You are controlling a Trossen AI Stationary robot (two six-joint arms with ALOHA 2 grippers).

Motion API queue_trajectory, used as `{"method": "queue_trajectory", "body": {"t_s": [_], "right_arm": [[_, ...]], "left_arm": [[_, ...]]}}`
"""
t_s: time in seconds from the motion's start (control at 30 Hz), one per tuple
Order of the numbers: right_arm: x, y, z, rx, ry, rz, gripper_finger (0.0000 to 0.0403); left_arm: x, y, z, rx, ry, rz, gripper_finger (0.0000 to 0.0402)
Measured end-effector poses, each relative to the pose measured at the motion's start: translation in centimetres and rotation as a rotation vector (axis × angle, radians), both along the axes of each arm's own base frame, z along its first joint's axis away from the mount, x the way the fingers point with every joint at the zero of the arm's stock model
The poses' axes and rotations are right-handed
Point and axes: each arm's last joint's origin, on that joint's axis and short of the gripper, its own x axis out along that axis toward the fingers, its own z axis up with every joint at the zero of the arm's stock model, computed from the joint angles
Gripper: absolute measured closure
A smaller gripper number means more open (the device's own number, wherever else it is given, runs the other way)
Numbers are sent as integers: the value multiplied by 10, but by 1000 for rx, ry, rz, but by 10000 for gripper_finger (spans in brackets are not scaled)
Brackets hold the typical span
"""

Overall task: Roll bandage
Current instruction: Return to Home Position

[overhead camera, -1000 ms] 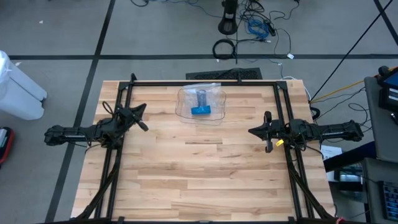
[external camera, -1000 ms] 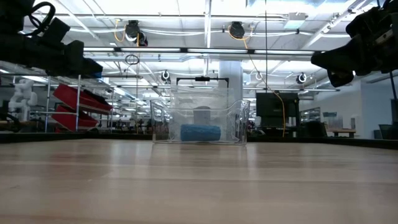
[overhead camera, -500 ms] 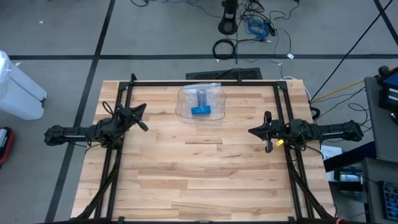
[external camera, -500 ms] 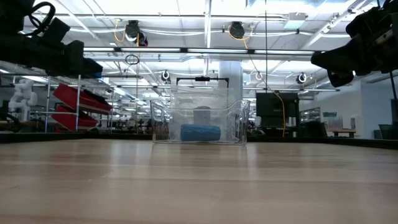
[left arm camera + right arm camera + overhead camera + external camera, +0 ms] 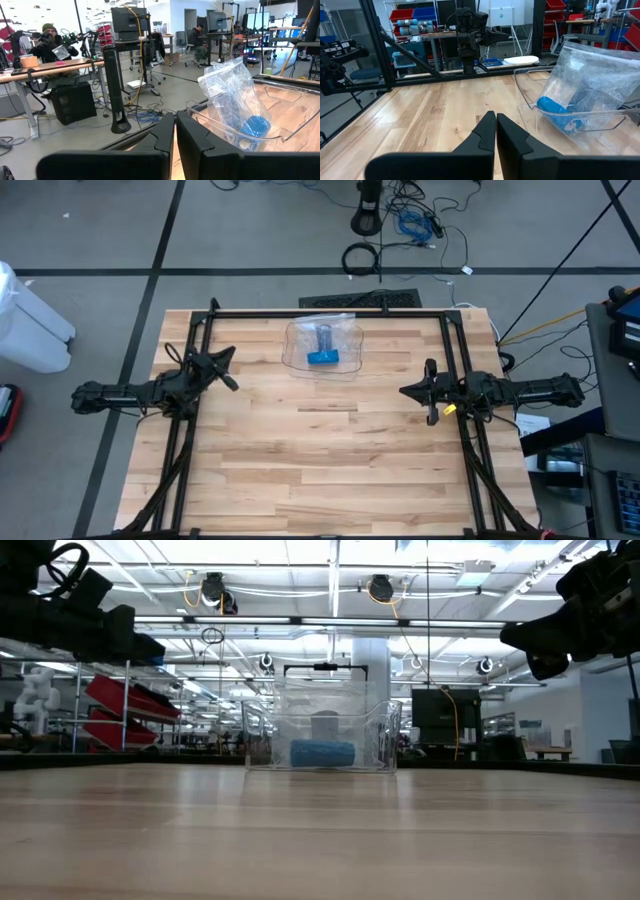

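Two arms hang over the wooden table (image 5: 330,450), one at each side, well apart. The left gripper (image 5: 175,122) and right gripper (image 5: 496,119) each have their fingers pressed together, holding nothing. Between them, near the far edge, the transparent bin (image 5: 345,365) holds the zip bag (image 5: 326,320), with the rolled blue bandage (image 5: 322,358) inside.

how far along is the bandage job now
Done: the rolled blue bandage sits in its zip bag inside the transparent bin. In hand: nothing; the left gripper and right gripper are shut, empty, parked at the sides of the table. Left: nothing visible.
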Motion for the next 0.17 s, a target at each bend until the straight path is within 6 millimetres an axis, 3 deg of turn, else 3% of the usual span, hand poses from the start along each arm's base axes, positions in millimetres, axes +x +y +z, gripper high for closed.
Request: {"method": "queue_trajectory", "body": {"t_s": [0.17], "right_arm": [[0,0,0,0,0,0,403]], "left_arm": [[0,0,0,0,0,0,375]]}}
